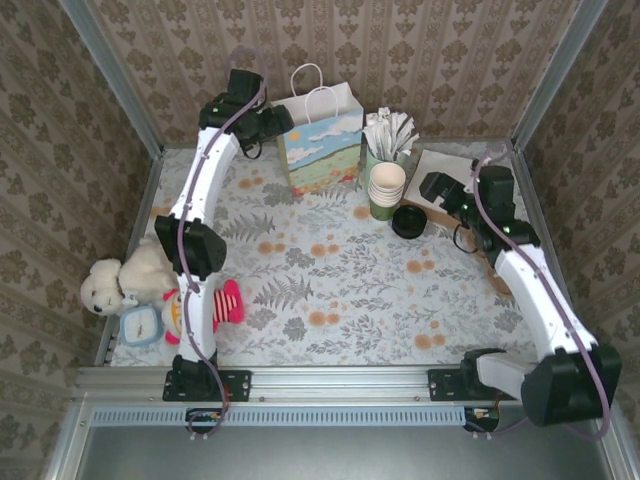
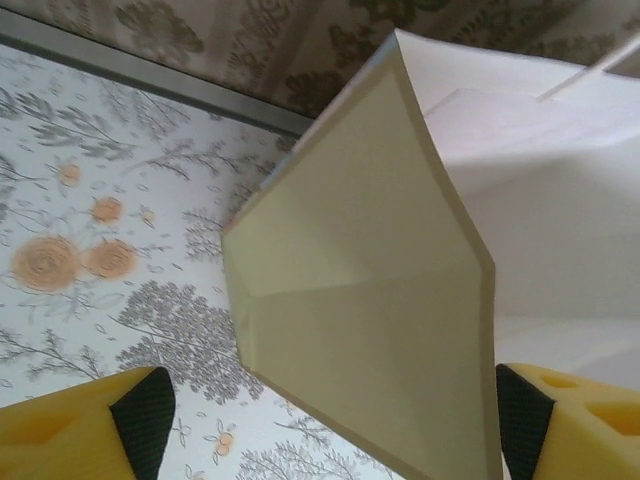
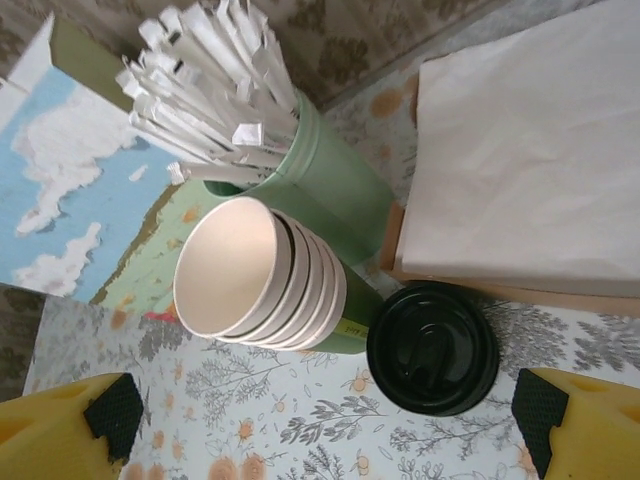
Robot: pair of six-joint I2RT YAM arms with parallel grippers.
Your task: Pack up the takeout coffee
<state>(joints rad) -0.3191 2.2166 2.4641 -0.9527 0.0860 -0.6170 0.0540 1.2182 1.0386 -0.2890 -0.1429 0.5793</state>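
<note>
While the coffee stands on the table just beside the stack of cups, to the right of the bag, the right gripper hovers over it, jaws spread wide. The left gripper, also spread, straddles the bag's upper side edge; contact is unclear.

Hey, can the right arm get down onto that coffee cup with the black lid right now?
Probably yes. The right gripper hangs open above the takeout coffee, with the lid between its fingers and nothing over it. The stack of lidless cups close beside could crowd one finger.
</note>
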